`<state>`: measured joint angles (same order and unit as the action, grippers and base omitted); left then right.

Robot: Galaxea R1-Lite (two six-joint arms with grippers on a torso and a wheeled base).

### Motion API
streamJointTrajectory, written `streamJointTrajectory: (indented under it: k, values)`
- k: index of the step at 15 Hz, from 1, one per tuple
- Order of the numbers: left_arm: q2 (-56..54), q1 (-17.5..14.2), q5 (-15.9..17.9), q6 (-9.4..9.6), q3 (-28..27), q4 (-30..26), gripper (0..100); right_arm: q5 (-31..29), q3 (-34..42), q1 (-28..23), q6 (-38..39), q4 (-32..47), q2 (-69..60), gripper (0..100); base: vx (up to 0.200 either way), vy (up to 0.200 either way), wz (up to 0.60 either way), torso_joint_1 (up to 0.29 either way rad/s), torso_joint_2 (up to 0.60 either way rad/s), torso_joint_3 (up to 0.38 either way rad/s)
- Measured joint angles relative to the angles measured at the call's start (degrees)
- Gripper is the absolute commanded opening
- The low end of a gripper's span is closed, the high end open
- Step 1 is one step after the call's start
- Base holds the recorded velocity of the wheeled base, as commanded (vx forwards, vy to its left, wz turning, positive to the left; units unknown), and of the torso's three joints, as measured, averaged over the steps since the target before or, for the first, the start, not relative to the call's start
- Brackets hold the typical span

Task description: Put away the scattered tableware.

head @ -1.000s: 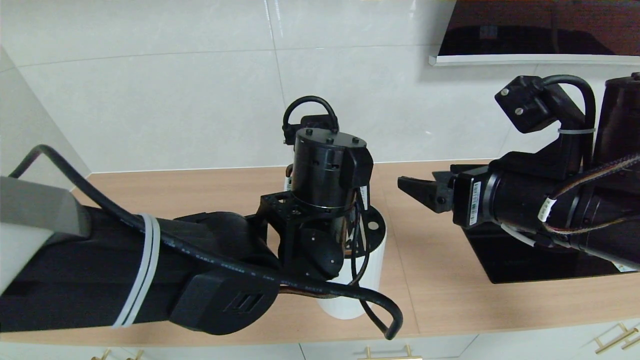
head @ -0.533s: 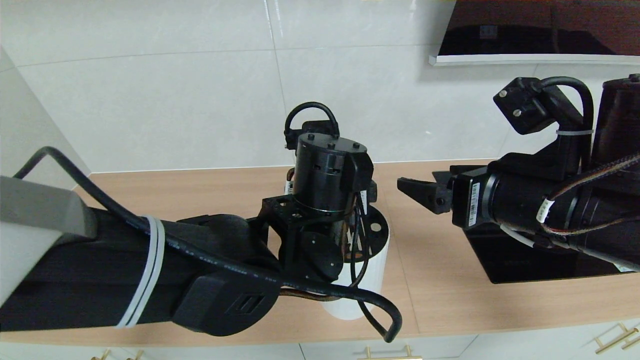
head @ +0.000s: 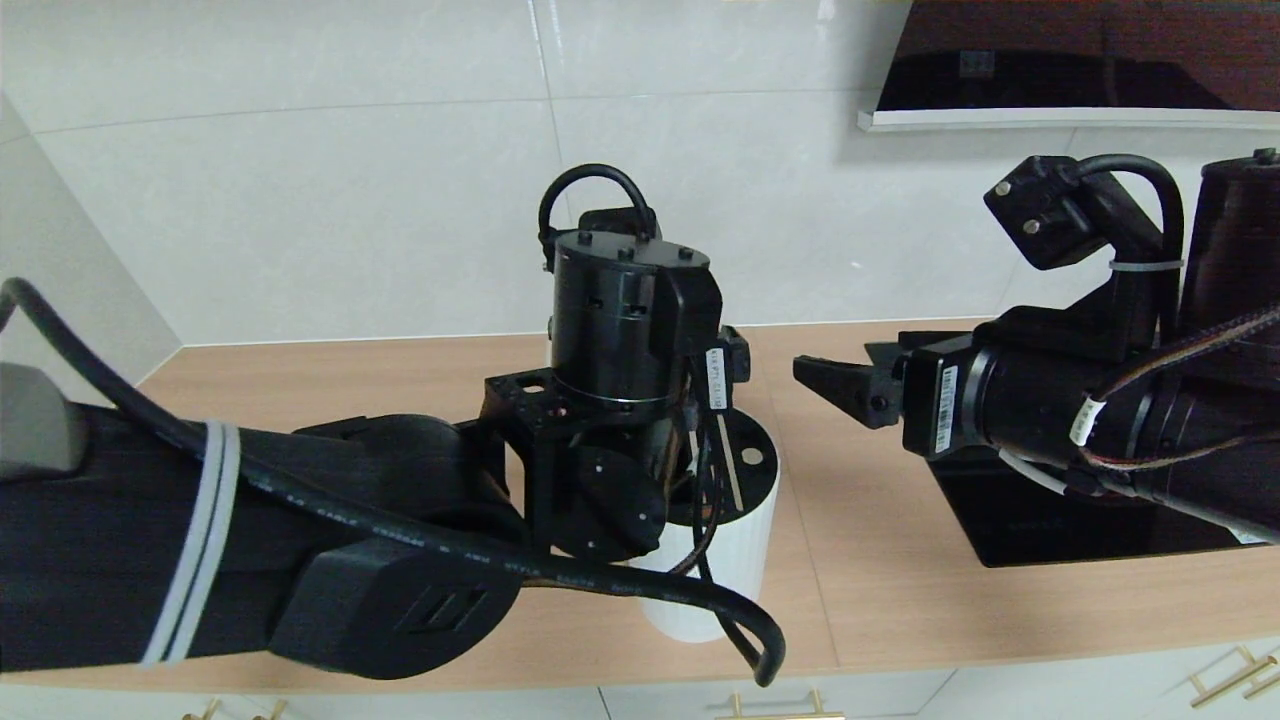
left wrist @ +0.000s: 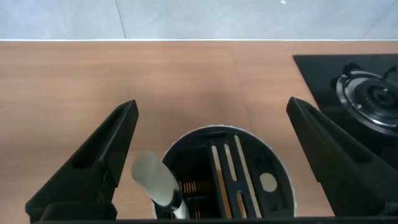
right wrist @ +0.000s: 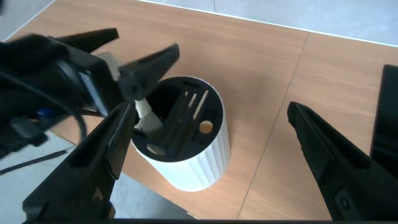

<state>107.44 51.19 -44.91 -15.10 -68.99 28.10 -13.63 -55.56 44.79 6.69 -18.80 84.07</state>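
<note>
A white ribbed utensil holder (head: 735,545) with a black slotted insert stands on the wooden counter. My left gripper (left wrist: 211,106) hangs open directly above the holder (left wrist: 280,180), nothing between its fingers. A utensil with a white handle (left wrist: 152,177) stands in the insert, and its slots are empty. My right gripper (head: 835,375) is open and empty, held level a little to the right of the holder. In the right wrist view the holder (right wrist: 199,168), the white handle (right wrist: 144,109) and the left gripper (right wrist: 146,43) above them all show.
A black cooktop (head: 1050,520) with a burner (left wrist: 370,96) is set into the counter on the right. A white tiled wall closes the back, with a dark range hood (head: 1050,60) at upper right. Bare counter (head: 350,370) lies left of the holder.
My left wrist has risen and shifted slightly left above the holder. The right arm has barely moved.
</note>
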Motion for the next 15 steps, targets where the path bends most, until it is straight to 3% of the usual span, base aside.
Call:
streamJointTrajectory:
  k: [3, 7, 12, 15]
  values:
    - [-5.0, -0.4, 0.7, 0.06, 0.4, -0.3, 100, 0.0, 0.0, -0.1, 0.0, -0.1, 0.0, 100, 0.0, 0.0, 0.0, 0.0, 0.0, 0.0]
    - [-18.3, -3.6, 5.5, 0.09, 5.3, -4.9, 100, -0.1, 0.5, -2.8, 0.2, 0.0, -1.8, 100, 0.0, 0.0, 0.0, 0.0, 0.0, 0.0]
    - [-40.4, -11.3, 9.7, 0.13, 20.1, -11.4, 100, -0.3, 11.1, -8.0, 0.0, 0.2, -15.3, 100, 0.0, 0.0, 0.0, 0.0, 0.0, 0.0]
    - [-53.9, -17.0, 12.1, 0.16, 28.1, -18.2, 100, 0.5, 18.8, -17.6, -0.3, 0.6, -28.7, 100, 0.0, 0.0, 0.0, 0.0, 0.0, 0.0]
